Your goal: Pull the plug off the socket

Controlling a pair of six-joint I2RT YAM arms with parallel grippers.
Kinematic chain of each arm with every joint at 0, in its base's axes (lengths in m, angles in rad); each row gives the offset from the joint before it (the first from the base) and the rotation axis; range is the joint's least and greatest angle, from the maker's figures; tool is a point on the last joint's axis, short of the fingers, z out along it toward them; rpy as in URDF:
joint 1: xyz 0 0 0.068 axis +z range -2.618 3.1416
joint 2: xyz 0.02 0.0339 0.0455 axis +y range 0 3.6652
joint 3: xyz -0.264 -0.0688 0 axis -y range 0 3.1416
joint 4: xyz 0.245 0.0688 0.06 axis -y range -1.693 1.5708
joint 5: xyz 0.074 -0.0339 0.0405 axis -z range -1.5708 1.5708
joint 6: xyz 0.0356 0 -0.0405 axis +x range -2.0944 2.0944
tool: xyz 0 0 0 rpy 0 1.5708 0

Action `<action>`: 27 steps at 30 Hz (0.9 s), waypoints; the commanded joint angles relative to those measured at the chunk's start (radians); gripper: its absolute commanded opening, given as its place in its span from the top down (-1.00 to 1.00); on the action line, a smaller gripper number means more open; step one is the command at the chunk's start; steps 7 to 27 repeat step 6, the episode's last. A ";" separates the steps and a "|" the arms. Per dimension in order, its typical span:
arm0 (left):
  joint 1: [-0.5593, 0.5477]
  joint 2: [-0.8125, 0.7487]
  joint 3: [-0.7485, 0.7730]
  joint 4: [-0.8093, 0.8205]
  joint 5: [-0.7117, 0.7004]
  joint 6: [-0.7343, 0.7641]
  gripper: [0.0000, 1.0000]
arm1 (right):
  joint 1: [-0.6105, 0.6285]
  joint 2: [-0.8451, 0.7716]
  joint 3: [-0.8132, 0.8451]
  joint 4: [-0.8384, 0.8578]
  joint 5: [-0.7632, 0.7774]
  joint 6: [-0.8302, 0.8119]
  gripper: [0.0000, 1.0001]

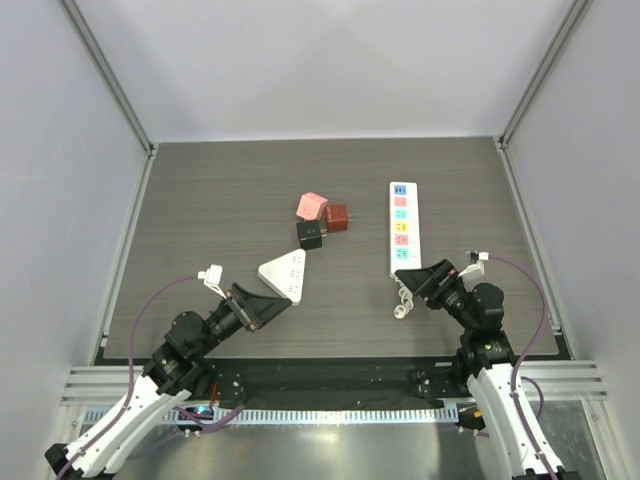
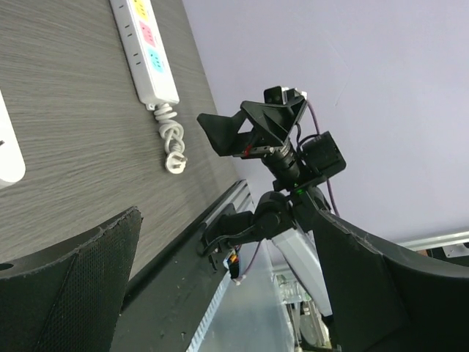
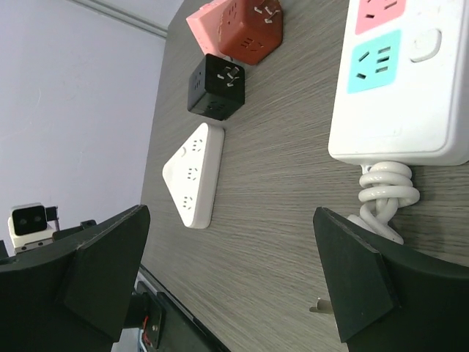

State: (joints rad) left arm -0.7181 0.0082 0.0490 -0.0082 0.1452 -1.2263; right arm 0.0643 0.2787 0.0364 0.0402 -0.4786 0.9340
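The socket is a long white power strip (image 1: 404, 230) with coloured outlet faces, lying at the centre right with its knotted white cord (image 1: 403, 300) at the near end. I see no plug in its visible outlets. Three cube plugs lie loose to its left: pink (image 1: 312, 206), red-brown (image 1: 337, 217) and black (image 1: 310, 234). My right gripper (image 1: 428, 280) is open and empty beside the strip's near end; its wrist view shows the strip (image 3: 399, 81) and cord (image 3: 385, 191) past its wide-apart jaws (image 3: 231, 286). My left gripper (image 1: 266, 304) is open and empty, next to the white triangular plate (image 1: 285, 273).
The triangular plate also shows in the right wrist view (image 3: 194, 176), with the black cube (image 3: 216, 86) and the red-brown cube (image 3: 249, 29), prongs sideways. The left wrist view (image 2: 227, 293) looks across to the strip (image 2: 150, 55) and the right arm (image 2: 286, 147). Grey walls enclose the table.
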 commanded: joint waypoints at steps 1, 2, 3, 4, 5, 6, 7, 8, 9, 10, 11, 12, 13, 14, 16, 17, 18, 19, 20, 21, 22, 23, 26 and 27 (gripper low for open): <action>0.002 -0.051 -0.107 0.011 0.033 0.007 -0.99 | 0.003 0.027 -0.155 0.090 -0.023 -0.006 -0.99; 0.002 -0.053 -0.109 0.011 0.031 0.010 -0.99 | 0.003 0.030 -0.153 0.092 -0.029 -0.009 -1.00; 0.002 -0.053 -0.106 -0.018 0.025 0.013 -0.99 | 0.005 0.037 -0.155 0.093 -0.040 -0.014 -1.00; 0.002 -0.051 -0.106 -0.035 0.021 0.017 -0.99 | 0.003 0.040 -0.153 0.104 -0.052 -0.014 -0.99; 0.002 -0.053 -0.106 -0.038 0.021 0.016 -0.99 | 0.005 0.043 -0.156 0.128 -0.070 -0.017 -0.99; 0.002 -0.053 -0.106 -0.035 0.030 0.013 -1.00 | 0.005 0.043 -0.156 0.159 -0.095 -0.005 -0.99; 0.002 -0.053 -0.106 -0.035 0.030 0.013 -1.00 | 0.005 0.043 -0.156 0.159 -0.095 -0.005 -0.99; 0.002 -0.053 -0.106 -0.035 0.030 0.013 -1.00 | 0.005 0.043 -0.156 0.159 -0.095 -0.005 -0.99; 0.002 -0.053 -0.106 -0.035 0.030 0.013 -1.00 | 0.005 0.043 -0.156 0.159 -0.095 -0.005 -0.99; 0.002 -0.053 -0.106 -0.035 0.030 0.013 -1.00 | 0.005 0.043 -0.156 0.159 -0.095 -0.005 -0.99; 0.002 -0.053 -0.106 -0.035 0.030 0.013 -1.00 | 0.005 0.043 -0.156 0.159 -0.095 -0.005 -0.99; 0.002 -0.053 -0.106 -0.035 0.030 0.013 -1.00 | 0.005 0.043 -0.156 0.159 -0.095 -0.005 -0.99; 0.002 -0.053 -0.106 -0.035 0.030 0.013 -1.00 | 0.005 0.043 -0.156 0.159 -0.095 -0.005 -0.99; 0.002 -0.053 -0.106 -0.035 0.030 0.013 -1.00 | 0.005 0.043 -0.156 0.159 -0.095 -0.005 -0.99; 0.002 -0.053 -0.106 -0.035 0.030 0.013 -1.00 | 0.005 0.043 -0.156 0.159 -0.095 -0.005 -0.99; 0.002 -0.053 -0.106 -0.035 0.030 0.013 -1.00 | 0.005 0.043 -0.156 0.159 -0.095 -0.005 -0.99; 0.002 -0.053 -0.106 -0.035 0.030 0.013 -1.00 | 0.005 0.043 -0.156 0.159 -0.095 -0.005 -0.99; 0.002 -0.053 -0.106 -0.035 0.030 0.013 -1.00 | 0.005 0.043 -0.156 0.159 -0.095 -0.005 -0.99; 0.002 -0.053 -0.106 -0.035 0.030 0.013 -1.00 | 0.005 0.043 -0.156 0.159 -0.095 -0.005 -0.99; 0.002 -0.053 -0.106 -0.035 0.030 0.013 -1.00 | 0.005 0.043 -0.156 0.159 -0.095 -0.005 -0.99; 0.002 -0.053 -0.106 -0.035 0.030 0.013 -1.00 | 0.005 0.043 -0.156 0.159 -0.095 -0.005 -0.99; 0.002 -0.053 -0.106 -0.035 0.030 0.013 -1.00 | 0.005 0.043 -0.156 0.159 -0.095 -0.005 -0.99; 0.002 -0.053 -0.106 -0.035 0.030 0.013 -1.00 | 0.005 0.043 -0.156 0.159 -0.095 -0.005 -0.99; 0.002 -0.053 -0.106 -0.035 0.030 0.013 -1.00 | 0.005 0.043 -0.156 0.159 -0.095 -0.005 -0.99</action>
